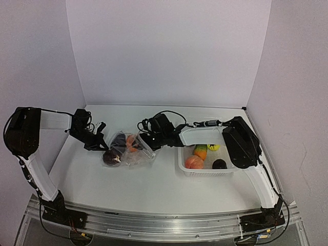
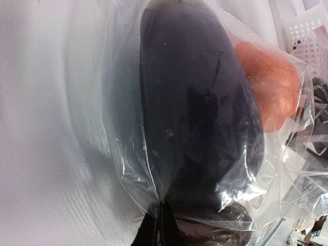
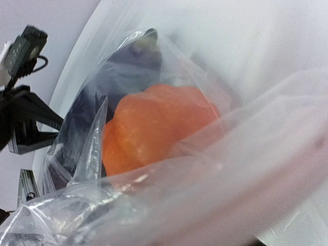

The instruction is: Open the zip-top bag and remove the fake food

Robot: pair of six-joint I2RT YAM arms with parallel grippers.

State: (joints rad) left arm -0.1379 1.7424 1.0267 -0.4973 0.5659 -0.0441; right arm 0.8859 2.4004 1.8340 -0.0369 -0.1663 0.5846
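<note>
Your left tool (image 2: pixel 162 223) pinches the zip-top bag (image 1: pixel 137 156) tight; your right tool (image 1: pixel 147 139) is at its mouth, grip unclear.
Removal step: the bag lies on the worktop (image 1: pixel 154 189); reach in for the orange piece (image 3: pixel 154 125) beside the purple piece (image 2: pixel 200 113).

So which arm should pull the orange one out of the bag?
Right, probably. The right gripper sits at the mouth of the bag, facing the orange piece, with the basket beside that arm. The left gripper is shut on the bag's other edge, holding it.
</note>
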